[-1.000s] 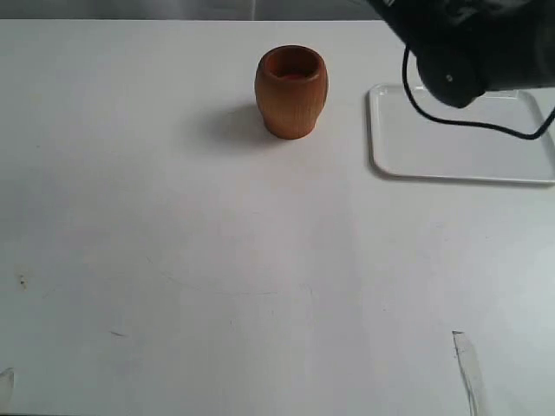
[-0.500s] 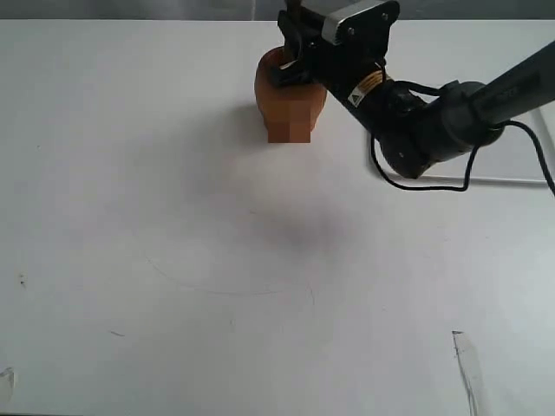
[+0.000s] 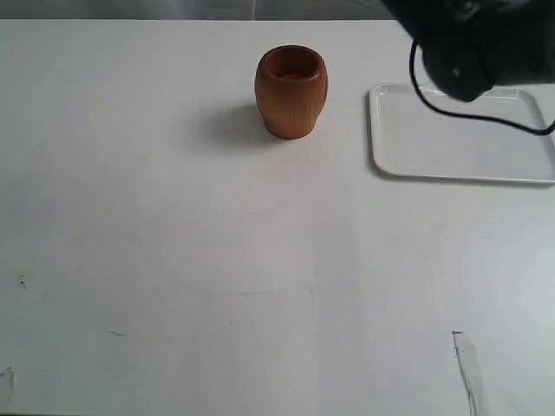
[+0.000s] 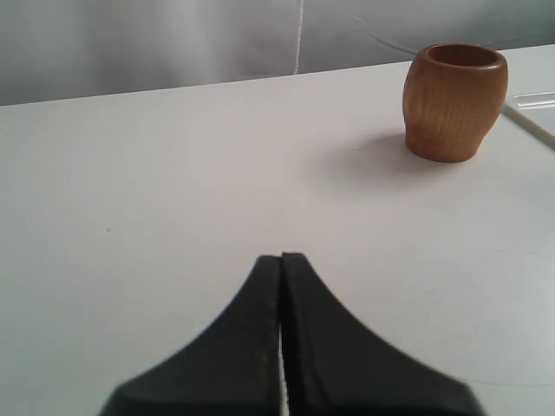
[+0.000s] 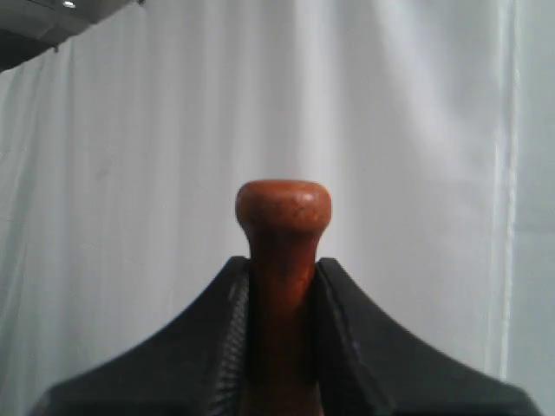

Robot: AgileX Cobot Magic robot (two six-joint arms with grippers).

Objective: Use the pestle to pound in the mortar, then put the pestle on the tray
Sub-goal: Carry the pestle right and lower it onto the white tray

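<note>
The reddish-brown wooden mortar stands upright at the back middle of the table; the left wrist view also shows the mortar, well ahead of my left gripper. That gripper is shut with nothing in it. My right gripper is shut on the narrow neck of the pestle, whose small knob sticks out past the fingertips, with only a white curtain behind. The white tray lies right of the mortar. Only the dark body of the right arm shows in the exterior view, over the tray's far edge.
The white table carries a few small marks near the front. A black cable loops from the right arm over the tray. A pale curtain hangs along the back edge.
Half a second ago the right arm reached over the mortar's mouth. It has since swung back to the top right above the tray, where it also was a second ago. The mortar stays put.
</note>
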